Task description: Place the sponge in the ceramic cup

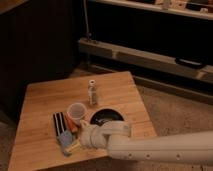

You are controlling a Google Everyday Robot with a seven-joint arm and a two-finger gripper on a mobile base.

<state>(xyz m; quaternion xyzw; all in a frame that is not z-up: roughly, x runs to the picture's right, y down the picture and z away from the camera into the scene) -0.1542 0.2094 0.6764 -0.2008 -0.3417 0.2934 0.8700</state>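
Note:
The sponge [64,142], a small light-blue pad, lies near the front left of the wooden table [45,100]. Behind it and to its right stands the ceramic cup [76,111], small, round, cream-coloured and upright. My white arm reaches in from the lower right. Its gripper [81,140] hangs low over the table, just right of the sponge and in front of the cup. The wrist hides the gripper's far side.
A wide black bowl [106,117] sits right of the cup, partly behind my wrist. A slim clear shaker bottle [92,92] stands behind the cup. A black-and-white striped flat piece [59,123] with an orange edge lies left of the cup. Dark shelving runs behind the table.

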